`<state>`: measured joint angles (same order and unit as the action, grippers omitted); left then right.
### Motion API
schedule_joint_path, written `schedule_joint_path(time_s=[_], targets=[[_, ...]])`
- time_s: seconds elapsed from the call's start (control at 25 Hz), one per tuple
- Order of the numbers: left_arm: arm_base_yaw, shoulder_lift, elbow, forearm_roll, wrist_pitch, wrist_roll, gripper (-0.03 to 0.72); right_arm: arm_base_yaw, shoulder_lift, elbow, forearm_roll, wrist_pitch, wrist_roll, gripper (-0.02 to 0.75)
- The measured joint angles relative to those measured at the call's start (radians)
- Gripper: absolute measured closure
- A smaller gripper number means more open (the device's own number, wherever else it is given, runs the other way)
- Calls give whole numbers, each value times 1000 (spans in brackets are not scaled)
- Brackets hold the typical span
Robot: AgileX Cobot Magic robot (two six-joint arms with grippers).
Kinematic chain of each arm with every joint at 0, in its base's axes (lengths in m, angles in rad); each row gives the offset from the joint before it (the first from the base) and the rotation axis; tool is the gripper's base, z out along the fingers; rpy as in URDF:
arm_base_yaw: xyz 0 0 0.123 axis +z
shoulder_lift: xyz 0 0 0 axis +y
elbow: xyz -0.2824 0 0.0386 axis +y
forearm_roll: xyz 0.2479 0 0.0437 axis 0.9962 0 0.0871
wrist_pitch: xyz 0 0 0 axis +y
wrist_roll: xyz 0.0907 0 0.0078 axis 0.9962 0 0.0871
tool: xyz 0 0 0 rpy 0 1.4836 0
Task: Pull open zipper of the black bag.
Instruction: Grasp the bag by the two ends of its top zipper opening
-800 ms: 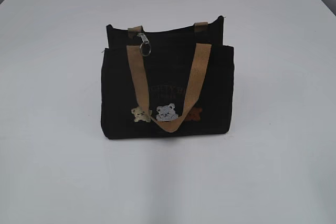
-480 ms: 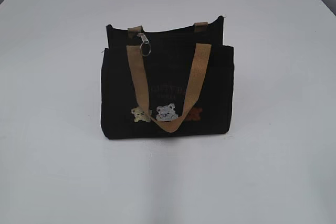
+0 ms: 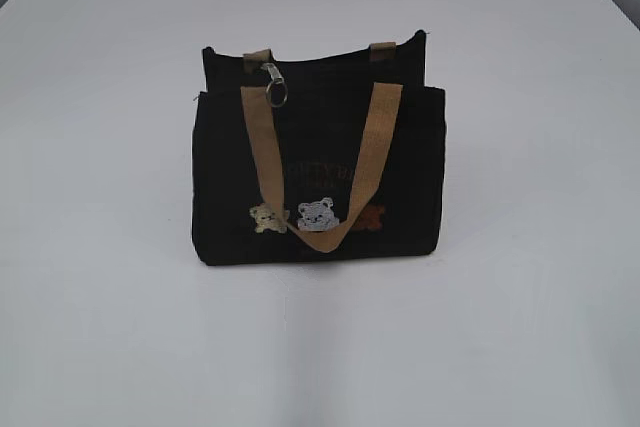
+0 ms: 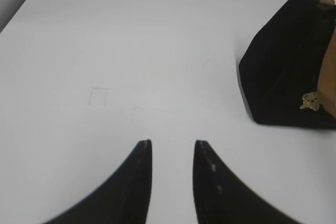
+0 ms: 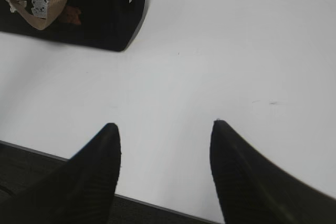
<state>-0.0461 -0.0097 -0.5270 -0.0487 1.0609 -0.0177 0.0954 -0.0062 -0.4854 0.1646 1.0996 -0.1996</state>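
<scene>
The zipper (image 3: 320,65) runs along the top edge of the black bag (image 3: 318,172), and its small silver pull with the round ring (image 3: 276,89) hangs down over the front, near the left end of the bag as the exterior view shows it. From this I judge the zipper is closed, but the top seam is dark and I cannot see the teeth clearly. The bag stands upright in the middle of the white table (image 3: 110,327), with one tan handle (image 3: 325,162) falling over the front, across the little bear patches (image 3: 316,214).

My left gripper (image 4: 171,153) is high over the bare table, well apart from the bag, which stands to its right in the left wrist view. Its jaws stand a little apart and hold nothing. My right gripper (image 5: 165,132) is near the front edge of the table, also far from the bag, with jaws spread wider and empty.

So I think the task is at its beginning: the approach, nothing is touched yet. The next move, in my opinion, asks for one gripper to steady the bag's body while the other comes to the ring and closes on it. The ring is small and hangs loose, so the fingers must arrive exactly, without catching the tan handle just beside it.
</scene>
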Motion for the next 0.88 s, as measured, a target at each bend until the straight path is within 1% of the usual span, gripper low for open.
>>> schedule_joint_path(time_s=[0.2, 0.28, 0.32, 0.36, 0.4, 0.48, 0.52, 0.64, 0.68, 0.72, 0.88], targets=[[0, 0, 0, -18, -1, 0, 480, 0, 0, 0, 0, 0, 0, 310], [0, 8, -3, -99, -20, 18, 479, 0, 0, 0, 0, 0, 0, 310], [0, 24, -3, -171, -59, 87, 471, 0, 0, 0, 0, 0, 0, 310], [0, 46, -3, -247, -118, 193, 454, 0, 0, 0, 0, 0, 0, 310], [0, 71, -5, -350, -175, 301, 435, 0, 0, 0, 0, 0, 0, 310], [0, 163, -11, -533, -307, 554, 384, 0, 0, 0, 0, 0, 0, 310], [0, 225, -12, -587, -363, 659, 363, 0, 0, 0, 0, 0, 0, 310], [0, 443, -13, -745, -490, 898, 306, 0, 0, 0, 0, 0, 0, 310], [0, 527, -13, -818, -526, 970, 293, 0, 0, 0, 0, 0, 0, 310], [0, 597, -13, -904, -550, 1069, 281, 0, 0, 0, 0, 0, 0, 310], [0, 934, -13, -1250, -580, 1518, 256, 0, 0, 0, 0, 0, 0, 310]])
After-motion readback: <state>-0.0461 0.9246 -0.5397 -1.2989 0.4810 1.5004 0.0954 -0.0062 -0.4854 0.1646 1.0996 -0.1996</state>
